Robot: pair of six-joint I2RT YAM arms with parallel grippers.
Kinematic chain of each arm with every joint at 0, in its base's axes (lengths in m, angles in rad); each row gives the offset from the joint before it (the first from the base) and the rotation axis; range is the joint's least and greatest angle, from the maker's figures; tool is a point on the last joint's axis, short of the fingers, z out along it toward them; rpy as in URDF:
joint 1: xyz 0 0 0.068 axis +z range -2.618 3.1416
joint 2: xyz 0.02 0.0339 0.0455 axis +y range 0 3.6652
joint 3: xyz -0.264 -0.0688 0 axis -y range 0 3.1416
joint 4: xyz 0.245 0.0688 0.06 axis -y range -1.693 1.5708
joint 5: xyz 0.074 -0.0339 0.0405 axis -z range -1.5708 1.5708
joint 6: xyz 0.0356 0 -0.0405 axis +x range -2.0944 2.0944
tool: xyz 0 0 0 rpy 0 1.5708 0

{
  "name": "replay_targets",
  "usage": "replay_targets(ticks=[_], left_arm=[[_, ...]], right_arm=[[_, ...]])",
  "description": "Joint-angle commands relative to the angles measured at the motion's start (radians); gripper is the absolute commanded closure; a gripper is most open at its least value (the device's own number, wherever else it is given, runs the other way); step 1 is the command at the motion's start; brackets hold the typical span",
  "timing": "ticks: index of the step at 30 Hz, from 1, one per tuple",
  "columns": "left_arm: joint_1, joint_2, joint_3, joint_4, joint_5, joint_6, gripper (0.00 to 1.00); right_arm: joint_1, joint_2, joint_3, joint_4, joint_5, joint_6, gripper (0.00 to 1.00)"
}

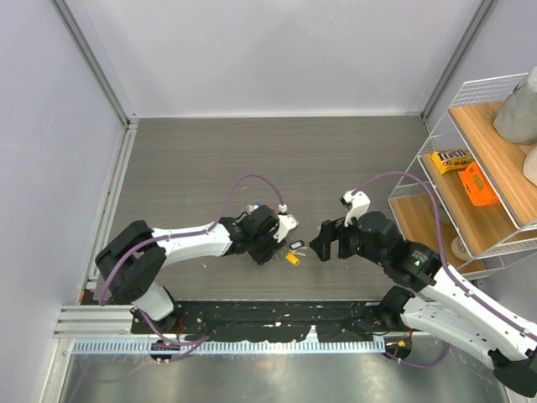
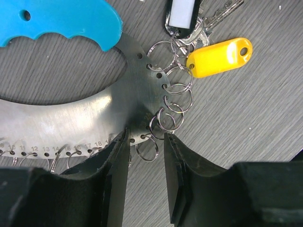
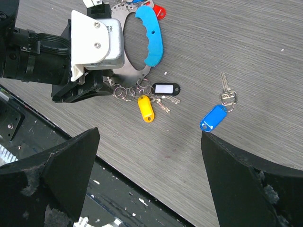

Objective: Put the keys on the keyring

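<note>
Steel keyring (image 2: 94, 113) rim between left gripper (image 2: 145, 142) jaws; right gripper (image 3: 150, 137) wide, hovering.

Keyring (image 2: 94, 118): flat silvery crescent plate, numbered holes along rim, light-blue plastic grip (image 2: 61, 19) on one side, lay flat on desk (image 2: 260, 142). Small split rings (image 2: 177, 90) hung off rim in chain. Yellow-tagged key (image 2: 220, 56) and white-tagged key (image 2: 182, 14) bunched at chain's end. Blue-tagged key (image 3: 214, 118) lay loose, well apart. Red tag (image 3: 159, 10) at keyring's far end.

bright even light, glare on the keyring (image 2: 71, 120) (foreground slightly soft).
</note>
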Motion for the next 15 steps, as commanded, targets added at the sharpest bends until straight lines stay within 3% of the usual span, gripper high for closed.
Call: replay_targets(ticks=[1, 12, 15], left_arm=[[0.004, -0.019, 0.007, -0.01, -0.037, -0.016, 0.62], [0.004, -0.01, 0.007, -0.022, -0.047, -0.033, 0.84], [0.004, -0.016, 0.007, -0.024, -0.077, -0.037, 1.0]], right_arm=[[0.004, -0.016, -0.006, 0.041, -0.003, 0.001, 0.05], [0.004, -0.022, -0.006, 0.046, -0.014, 0.013, 0.05], [0.006, -0.025, -0.007, 0.046, -0.015, 0.013, 0.05]])
